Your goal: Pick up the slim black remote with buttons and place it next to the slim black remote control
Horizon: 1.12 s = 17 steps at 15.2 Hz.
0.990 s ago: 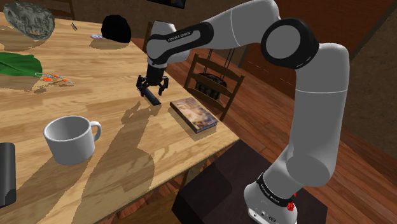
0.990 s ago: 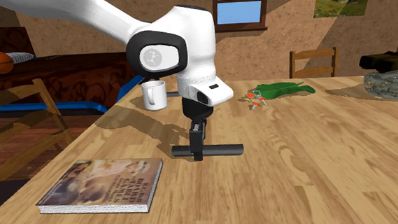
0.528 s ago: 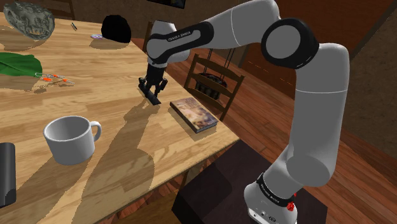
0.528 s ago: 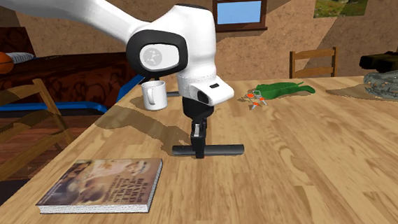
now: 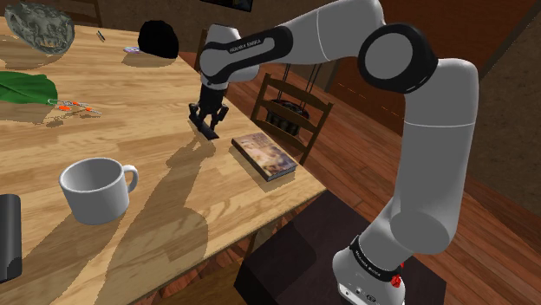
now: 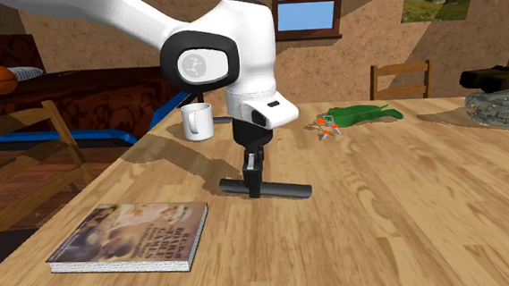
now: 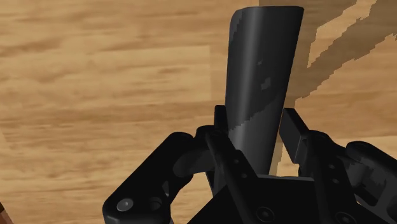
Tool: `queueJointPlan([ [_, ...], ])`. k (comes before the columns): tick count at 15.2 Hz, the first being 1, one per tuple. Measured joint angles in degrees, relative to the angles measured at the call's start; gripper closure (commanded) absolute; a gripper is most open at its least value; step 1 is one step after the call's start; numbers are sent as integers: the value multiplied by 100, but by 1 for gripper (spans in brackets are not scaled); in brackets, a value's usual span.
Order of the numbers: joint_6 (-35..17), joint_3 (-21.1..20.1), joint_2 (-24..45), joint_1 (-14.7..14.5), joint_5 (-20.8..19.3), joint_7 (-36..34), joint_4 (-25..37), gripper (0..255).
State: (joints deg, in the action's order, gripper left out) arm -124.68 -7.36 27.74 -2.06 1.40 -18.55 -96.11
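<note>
The slim black remote (image 6: 287, 191) is pinched between the fingers (image 7: 294, 130) of the gripper (image 6: 256, 184) over the table (image 6: 409, 219), near a book (image 6: 128, 235)

A home dining room: wooden table (image 6: 408, 210), chair (image 6: 399, 67), mug (image 6: 198, 121), window (image 6: 306, 2).

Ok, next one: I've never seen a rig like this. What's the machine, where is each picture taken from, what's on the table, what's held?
It is a white robot arm on a stand, ending in a black two-finger gripper. The shoulder view looks from beside the stand, the second exterior view from across the table, the wrist view along the fingers. On the wooden table are a book, a mug and a green leaf. The gripper is shut on a slim black remote.
</note>
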Motion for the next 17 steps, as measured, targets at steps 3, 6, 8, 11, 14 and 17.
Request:
queueJointPlan([
  [3, 183, -6, -100, 5, 9, -5, 82, 255],
  [6, 380, -11, -207, 13, 18, -7, 172, 255],
  [8, 481, -14, -263, 13, 22, -14, 218, 255],
  [11, 690, -18, -340, 15, 27, -23, 351, 255],
  [14, 879, -19, -394, 21, 30, -24, 487, 255],
  [17, 912, -93, -436, -172, -1, -298, 494, 255],
])
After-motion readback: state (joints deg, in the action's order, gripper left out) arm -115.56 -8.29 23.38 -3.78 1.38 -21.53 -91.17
